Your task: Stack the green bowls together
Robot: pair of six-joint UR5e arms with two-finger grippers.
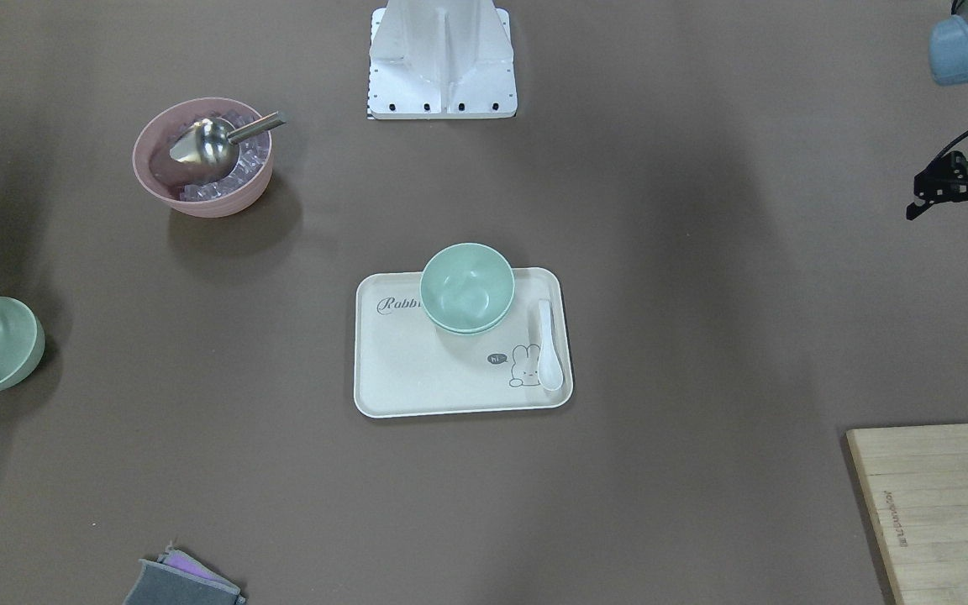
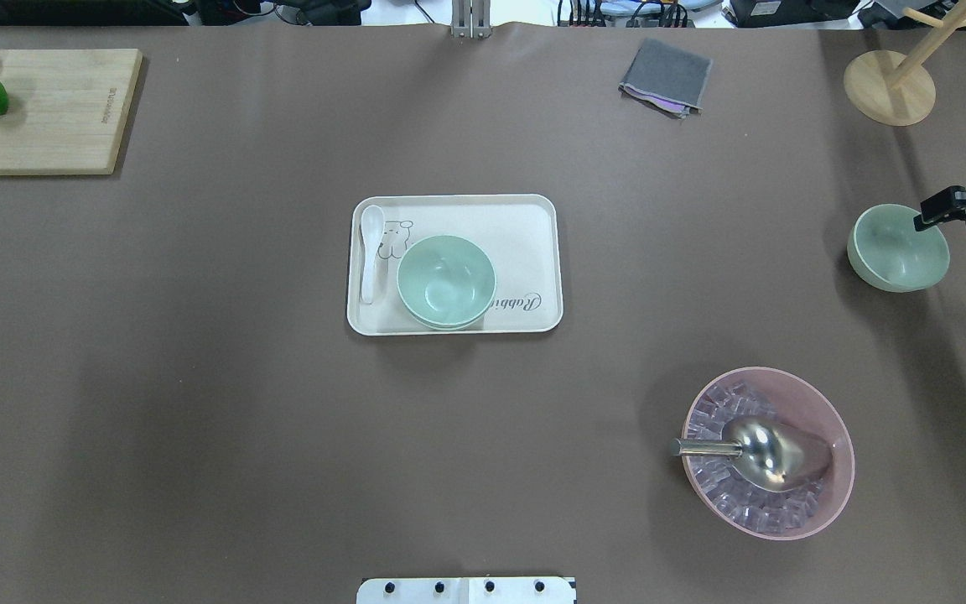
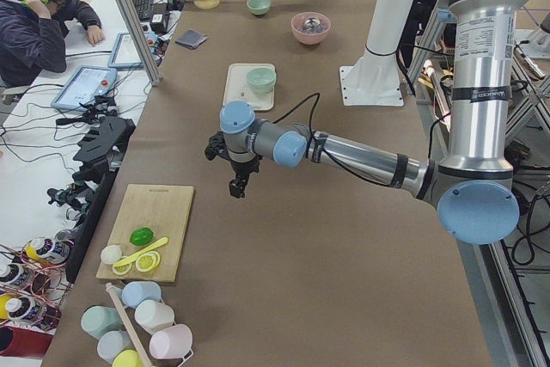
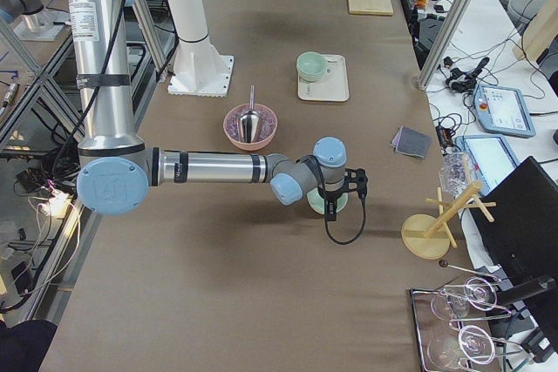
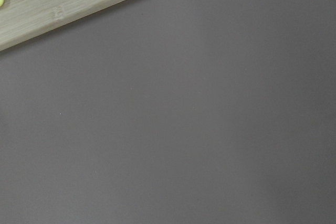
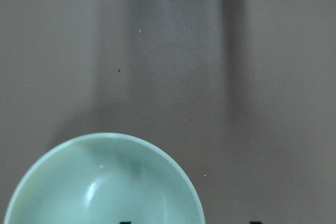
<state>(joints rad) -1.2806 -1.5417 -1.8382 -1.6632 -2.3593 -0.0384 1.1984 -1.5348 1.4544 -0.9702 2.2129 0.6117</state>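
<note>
The right gripper [image 2: 946,215] hangs over the lone green bowl [image 2: 898,248]. In the right wrist view, one dark fingertip shows above the bowl's hollow and the other outside its rim. The fingers stand apart, straddling the rim and not clamped on it. The bowl sits upright on the table, directly beneath this gripper.

The two stacked green bowls [image 2: 446,281] are well away from the right gripper, toward the table's middle. They sit nested on a cream tray [image 2: 533,211]. A white spoon [image 2: 370,252] lies on the tray just beyond the stack, on the side away from this gripper. Bare brown table [image 2: 701,277] lies between gripper and tray.

A pink bowl [image 2: 837,503] stands toward the robot's base from the right gripper. It holds clear cubes and a metal scoop [image 2: 772,453]. On the side away from the base are a round wooden stand [image 2: 890,88] nearby and a folded grey cloth [image 2: 666,75] further inward.

The left gripper [image 1: 954,220] hangs above bare table at the other end, far from every green bowl, with its fingers spread apart. A wooden cutting board [image 1: 938,504] lies near it, on the side away from the base.

A matte brown sheet covers the table. An operator [image 3: 39,15] sits at a desk alongside.
</note>
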